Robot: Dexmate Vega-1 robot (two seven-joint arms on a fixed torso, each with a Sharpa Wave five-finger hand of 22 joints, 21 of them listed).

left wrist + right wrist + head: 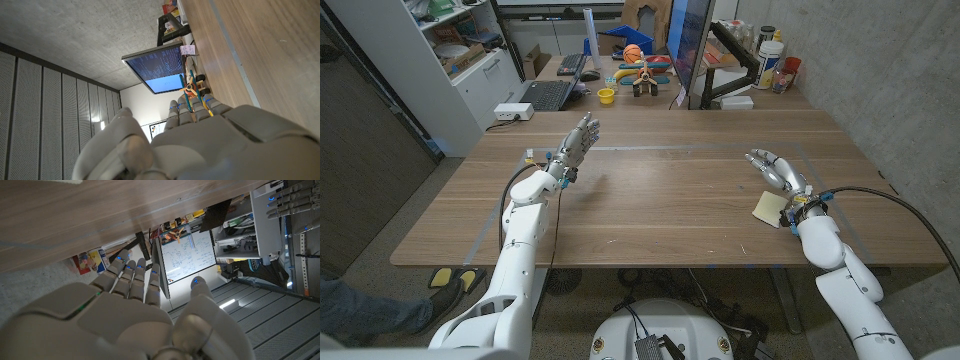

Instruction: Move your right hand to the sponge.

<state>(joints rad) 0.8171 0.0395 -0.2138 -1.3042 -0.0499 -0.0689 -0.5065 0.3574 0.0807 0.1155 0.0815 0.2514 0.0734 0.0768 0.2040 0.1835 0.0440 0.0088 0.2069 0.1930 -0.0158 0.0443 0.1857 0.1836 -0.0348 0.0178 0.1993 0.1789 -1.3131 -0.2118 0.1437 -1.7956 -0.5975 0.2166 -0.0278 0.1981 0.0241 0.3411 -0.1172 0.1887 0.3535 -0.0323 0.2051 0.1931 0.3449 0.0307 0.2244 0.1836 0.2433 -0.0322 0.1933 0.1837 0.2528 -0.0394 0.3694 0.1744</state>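
The sponge (769, 208) is a pale yellow block lying on the wooden table (660, 200) near its right front edge. My right hand (775, 168) hovers just beyond the sponge, toward the table's far side, with its fingers spread and nothing in them. Its wrist sits close beside the sponge's right edge. In the right wrist view the right hand (135, 315) shows its palm, fingers extended and empty. My left hand (575, 142) is raised over the table's left half, fingers apart and empty. The left wrist view shows the left hand (200, 140) holding nothing.
Beyond the table's far edge stand a laptop (546, 95), a yellow cup (606, 96), colourful toys (642, 72), a monitor (692, 50) and bottles (772, 62). A white box (513, 112) sits at the far left corner. A person's shoe (450, 283) is on the floor at left.
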